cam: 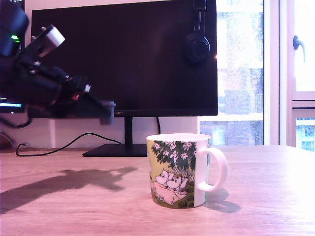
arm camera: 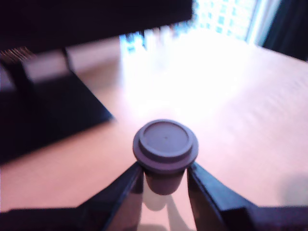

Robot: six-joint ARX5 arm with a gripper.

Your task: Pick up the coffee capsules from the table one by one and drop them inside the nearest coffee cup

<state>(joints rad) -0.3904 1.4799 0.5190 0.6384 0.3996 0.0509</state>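
Dark grey, the capsule [arm camera: 165,147] is gripped between the two black fingers [arm camera: 126,190] of the gripper [arm camera: 165,180], low in the middle of the wrist view; the jaws are closed on its tapered body just under the rim, and its flat top is turned toward the camera. Light wood of the table [arm camera: 240,120] is seen beneath it. In the exterior view the gripper [cam: 106,112] is held in the air at the middle left of the frame, blurred, before the monitor [cam: 123,54]. The cup [cam: 176,169] is standing on the table [cam: 74,206] at lower centre, well apart from the gripper, its handle toward the exterior view's right.
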